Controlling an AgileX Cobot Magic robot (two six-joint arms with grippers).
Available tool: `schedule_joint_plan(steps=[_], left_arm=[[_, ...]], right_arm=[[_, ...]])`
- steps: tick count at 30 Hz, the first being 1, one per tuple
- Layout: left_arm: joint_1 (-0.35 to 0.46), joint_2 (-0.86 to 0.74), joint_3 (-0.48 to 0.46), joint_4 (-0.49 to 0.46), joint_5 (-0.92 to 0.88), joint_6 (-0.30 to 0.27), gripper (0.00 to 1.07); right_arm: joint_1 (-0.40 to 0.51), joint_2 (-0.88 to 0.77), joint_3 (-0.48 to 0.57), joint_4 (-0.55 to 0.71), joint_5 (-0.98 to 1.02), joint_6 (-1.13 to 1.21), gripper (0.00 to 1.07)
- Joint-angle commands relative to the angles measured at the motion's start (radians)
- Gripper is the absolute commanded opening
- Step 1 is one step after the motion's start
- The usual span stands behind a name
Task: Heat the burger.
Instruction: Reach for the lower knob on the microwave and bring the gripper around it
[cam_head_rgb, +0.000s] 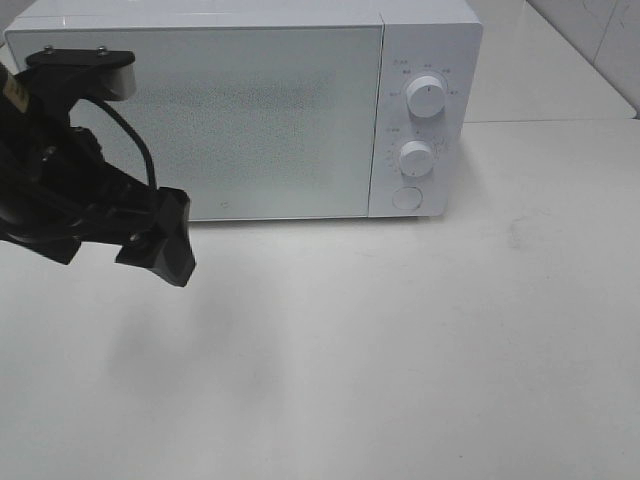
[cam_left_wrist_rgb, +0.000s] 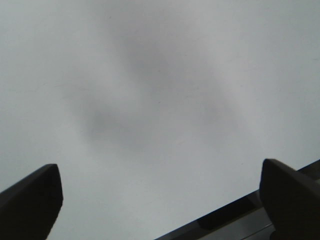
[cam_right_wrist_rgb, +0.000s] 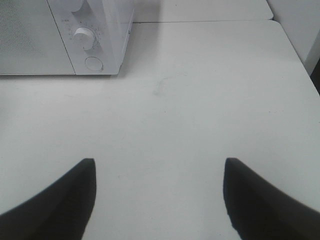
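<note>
Microwave (cam_head_rgb: 200, 120) stands shut at worktop's (cam_head_rgb: 420, 350) back edge; left gripper (cam_left_wrist_rgb: 160, 167) and right gripper (cam_right_wrist_rgb: 159, 161) hover over the worktop in front of it, fingers spread wide, empty.

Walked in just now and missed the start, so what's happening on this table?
A two-armed robot is working at a white microwave on a white table. The microwave door is shut and neither arm touches it. The left gripper hangs open and empty above the table in front of the door. The right gripper is also open and empty, over bare table nearer the control knobs. No burger shows in any view.
</note>
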Motion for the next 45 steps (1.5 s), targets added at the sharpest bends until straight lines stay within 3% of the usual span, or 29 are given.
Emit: schedule_joint_plan(steps=[1,9,13,21,40,45], left_arm=[[0.053,-0.008,0.003,-0.004,0.057,0.017,1.02],[0.194,-0.051,0.034,-0.009,0.117,0.068,1.02],[0.322,-0.148,0.109,-0.022,0.120,0.104,1.02],[0.470,-0.326,0.252,-0.003,0.166,0.141,1.02],[0.483,-0.800,0.492,0.101,0.210,0.143,1.02],[0.483,-0.894,0.494,0.101,0.210,0.138,1.02]], right_arm=[[-0.003,-0.028,0.004,0.001,-0.010,-0.004,0.71],[-0.003,-0.028,0.004,0.001,-0.010,-0.004,0.71],[-0.003,-0.028,0.004,0.001,-0.010,-0.004,0.71],[-0.003,-0.028,0.004,0.001,-0.010,-0.004,0.71],[-0.003,-0.028,0.004,0.001,-0.010,-0.004,0.71],[-0.003,-0.028,0.004,0.001,-0.010,-0.004,0.71]])
